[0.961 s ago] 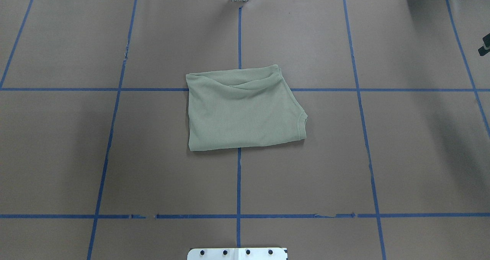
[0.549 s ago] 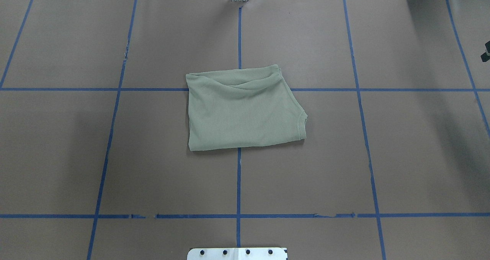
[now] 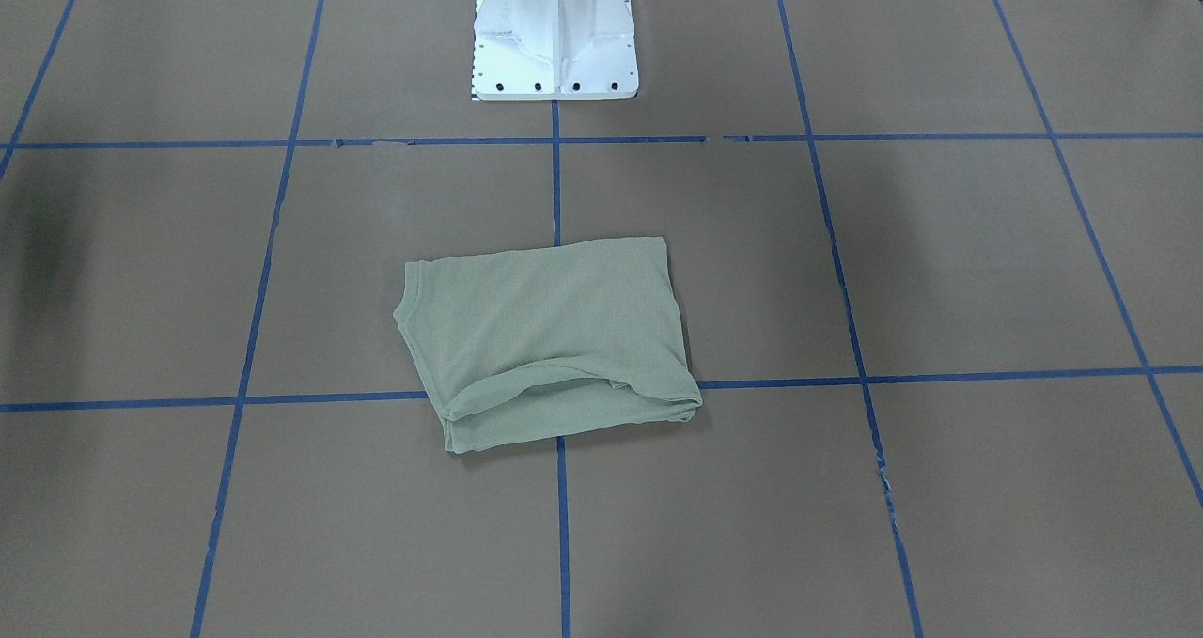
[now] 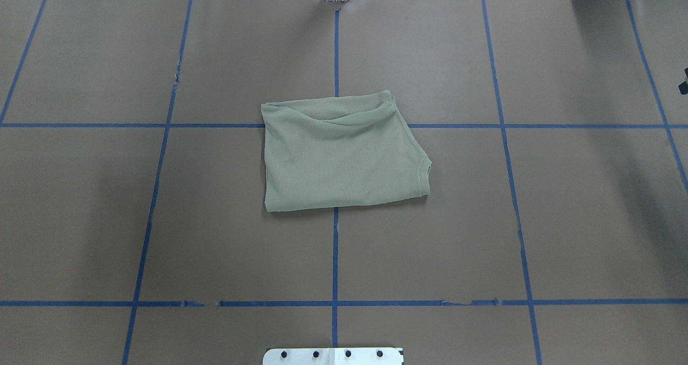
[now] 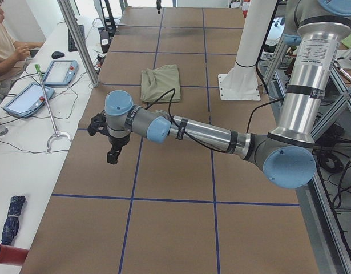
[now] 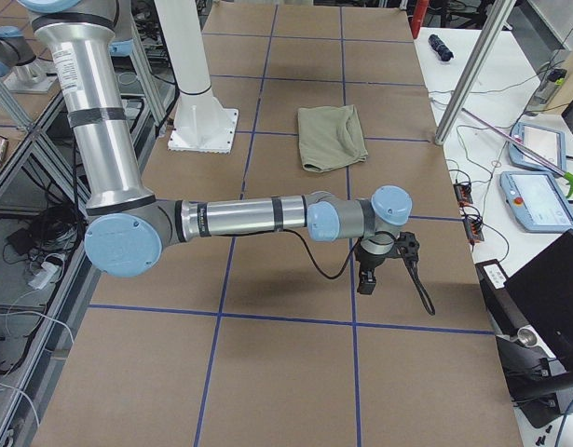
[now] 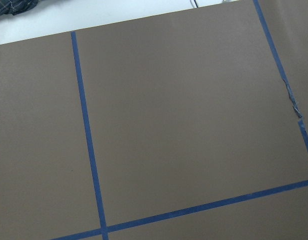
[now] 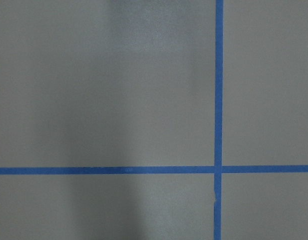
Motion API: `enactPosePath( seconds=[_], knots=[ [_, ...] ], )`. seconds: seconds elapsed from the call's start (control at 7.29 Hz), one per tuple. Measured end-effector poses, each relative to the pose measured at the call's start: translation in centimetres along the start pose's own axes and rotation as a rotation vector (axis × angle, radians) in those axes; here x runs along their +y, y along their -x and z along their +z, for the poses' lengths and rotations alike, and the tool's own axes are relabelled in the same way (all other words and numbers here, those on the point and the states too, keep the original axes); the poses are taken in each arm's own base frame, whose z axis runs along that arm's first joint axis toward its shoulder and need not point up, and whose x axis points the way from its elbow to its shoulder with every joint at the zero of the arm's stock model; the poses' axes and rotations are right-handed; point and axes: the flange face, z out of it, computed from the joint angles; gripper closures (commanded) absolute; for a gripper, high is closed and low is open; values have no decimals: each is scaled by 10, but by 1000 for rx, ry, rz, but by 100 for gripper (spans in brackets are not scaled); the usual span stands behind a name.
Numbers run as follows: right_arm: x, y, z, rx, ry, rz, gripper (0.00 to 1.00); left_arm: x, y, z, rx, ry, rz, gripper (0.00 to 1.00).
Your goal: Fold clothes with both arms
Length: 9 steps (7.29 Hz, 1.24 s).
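**Workpiece.** The sage-green shirt [image 4: 341,155] lies folded into a compact, roughly rectangular packet at the middle of the worktop [image 4: 215,236], slightly nearer the far long edge than the robot's edge. It rests flat on the brown covering and straddles a crossing of the blue tape lines [image 4: 334,257]. The ribbed round neck sits at the packet's corner toward the worktop's right end, on the robot's side. The loose, rumpled layers run along the side facing the far long edge. Nothing touches the shirt.

**Left arm.** The left arm [image 5: 204,134] reaches out low over the worktop toward the far long edge, in the half nearer the left end. Its jaws point down, above the covering and well apart from the shirt. Only the side view shows them, so their opening cannot be told.

**Right arm.** The right arm [image 6: 239,219] mirrors this pose in the half nearer the right end. Its jaws point down above the covering, well apart from the shirt. Their opening cannot be told.

**Base.** The white pedestal [image 3: 554,37] stands at the middle of the robot's long edge.
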Motion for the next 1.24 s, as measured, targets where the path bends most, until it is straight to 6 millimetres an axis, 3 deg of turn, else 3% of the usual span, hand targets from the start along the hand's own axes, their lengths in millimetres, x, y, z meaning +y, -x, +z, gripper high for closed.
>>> enactPosePath(
  seconds=[0.41, 0.69, 1.24],
  knots=[
    [27, -1, -5, 5, -14, -9, 0, 39, 29, 18, -39, 114, -11, 0],
    [40, -6, -4, 4, -12, -1, 0, 57, 36, 25, -35, 136, -21, 0],
    [46, -8, -4, -4, -10, 4, 0, 43, 30, 21, -36, 106, 10, 0]
  ],
)
